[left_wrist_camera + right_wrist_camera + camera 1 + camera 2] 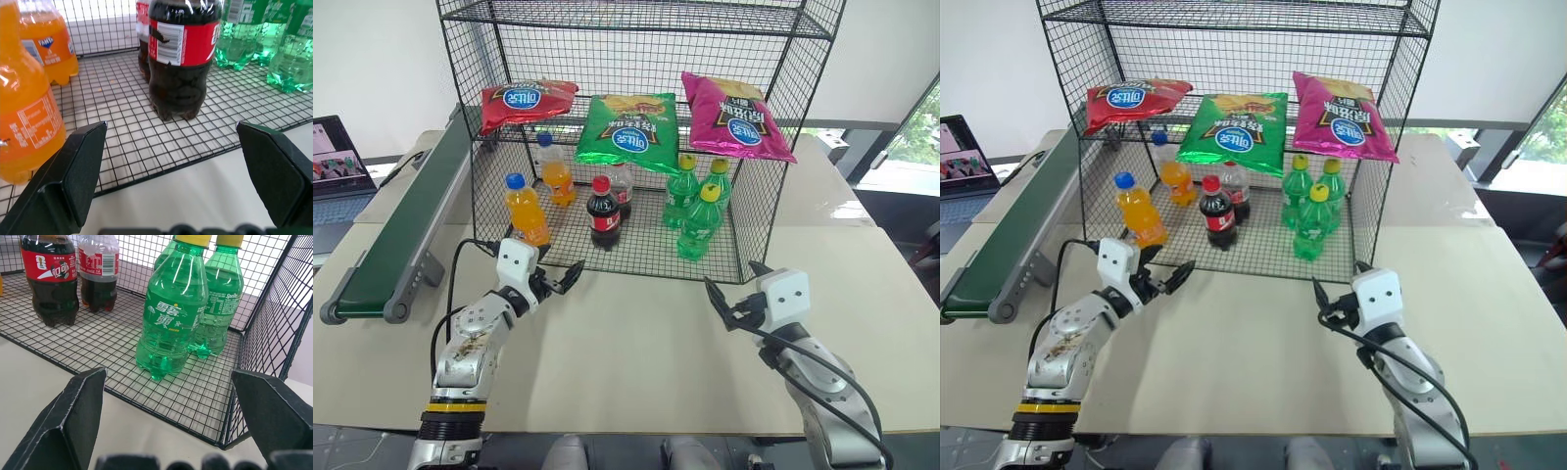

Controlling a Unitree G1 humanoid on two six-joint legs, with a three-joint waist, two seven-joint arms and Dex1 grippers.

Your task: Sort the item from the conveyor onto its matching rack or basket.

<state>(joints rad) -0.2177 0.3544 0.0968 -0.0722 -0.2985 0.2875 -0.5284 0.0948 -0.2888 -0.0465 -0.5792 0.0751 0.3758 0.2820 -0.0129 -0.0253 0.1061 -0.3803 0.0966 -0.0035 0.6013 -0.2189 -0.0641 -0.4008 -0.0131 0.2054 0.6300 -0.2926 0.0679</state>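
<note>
L gripper (558, 279) and R gripper (732, 299) both hover over bare tabletop (636, 362) just short of the rack (759, 211) front edge, jaws spread wide, nothing held. Red chips bag (524, 103) lies on mid shelf, left end, beside green bag (631, 127) and magenta bag (734, 117). Conveyor (401, 230) runs along rack's left side, belt bare. Table open front and right

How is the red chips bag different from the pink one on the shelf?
The red chips bag lies at the shelf's left end; the pink bag lies at the right end. The red chips bag lies sideways and looks crumpled; the pink bag points its length toward the front and hangs over the edge. Both carry a blue oval logo and rest on the middle shelf of the black wire rack.
</note>
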